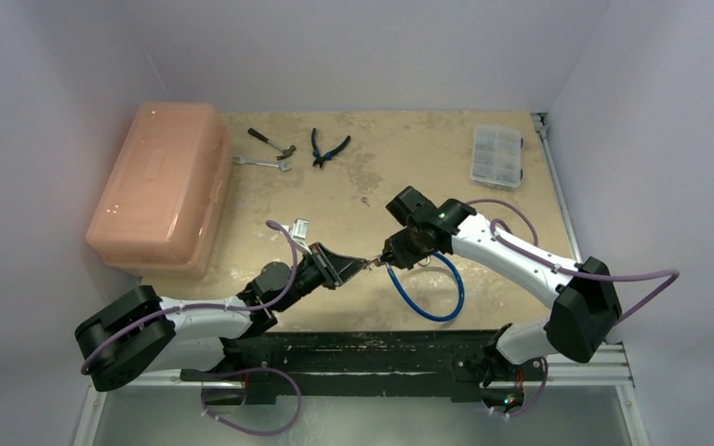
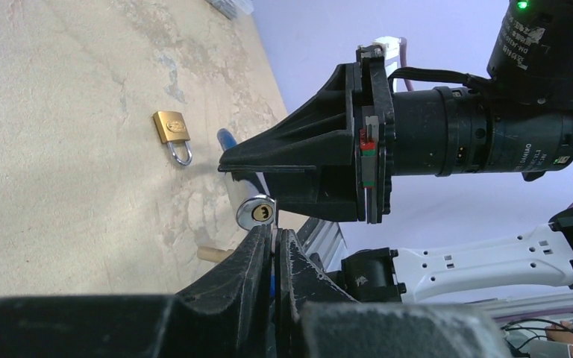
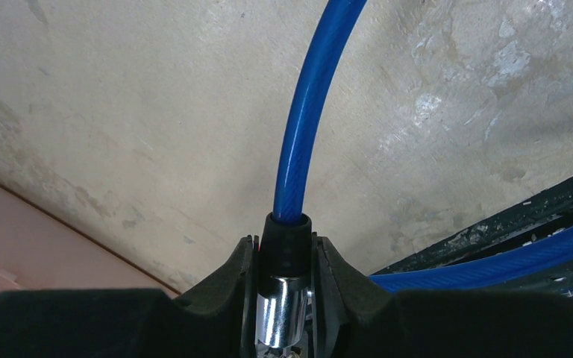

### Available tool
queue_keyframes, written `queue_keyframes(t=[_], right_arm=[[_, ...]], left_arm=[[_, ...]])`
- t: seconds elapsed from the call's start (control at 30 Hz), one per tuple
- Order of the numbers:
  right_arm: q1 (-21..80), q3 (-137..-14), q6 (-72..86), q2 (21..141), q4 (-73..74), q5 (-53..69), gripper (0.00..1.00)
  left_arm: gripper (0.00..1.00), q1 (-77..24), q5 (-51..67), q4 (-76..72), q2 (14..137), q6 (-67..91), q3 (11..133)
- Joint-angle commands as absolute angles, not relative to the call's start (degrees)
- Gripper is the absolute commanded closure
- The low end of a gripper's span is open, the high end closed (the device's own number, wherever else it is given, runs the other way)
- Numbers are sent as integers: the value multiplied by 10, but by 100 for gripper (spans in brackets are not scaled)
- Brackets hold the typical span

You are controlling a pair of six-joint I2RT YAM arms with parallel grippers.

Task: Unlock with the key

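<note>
The key [image 2: 274, 226] shows only as a thin silvery edge pinched between the fingertips of my left gripper [image 2: 275, 233], which is shut on it. Just above those tips is the chrome end of the blue cable lock [image 2: 257, 212], its brass keyhole facing me. The key's tip is beside the keyhole; I cannot tell if it touches. My right gripper [image 3: 286, 246] is shut on the lock's chrome barrel [image 3: 282, 317] and black collar, and the blue cable [image 3: 310, 112] rises out of it. In the top view both grippers, left [image 1: 358, 267] and right [image 1: 390, 253], meet tip to tip above mid-table.
A small brass padlock [image 2: 172, 130] lies on the table beyond the grippers. The blue cable loop [image 1: 456, 288] rests near the front rail. At the back lie a hammer [image 1: 271, 142], wrench [image 1: 262, 163], pliers [image 1: 328, 147], a clear parts box [image 1: 497, 155] and a pink case [image 1: 158, 186].
</note>
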State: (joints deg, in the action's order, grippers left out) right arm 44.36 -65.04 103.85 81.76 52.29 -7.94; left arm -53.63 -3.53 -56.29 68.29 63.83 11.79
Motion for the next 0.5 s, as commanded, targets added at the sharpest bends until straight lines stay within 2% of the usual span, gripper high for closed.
queue_keyframes(t=[0.0, 0.47], right_arm=[[447, -680, 1038, 813, 511, -79, 100], [447, -679, 1034, 816, 504, -72, 100]], left_arm=[[100, -533, -42, -577, 682, 625, 123], [100, -533, -43, -591, 702, 621, 126]])
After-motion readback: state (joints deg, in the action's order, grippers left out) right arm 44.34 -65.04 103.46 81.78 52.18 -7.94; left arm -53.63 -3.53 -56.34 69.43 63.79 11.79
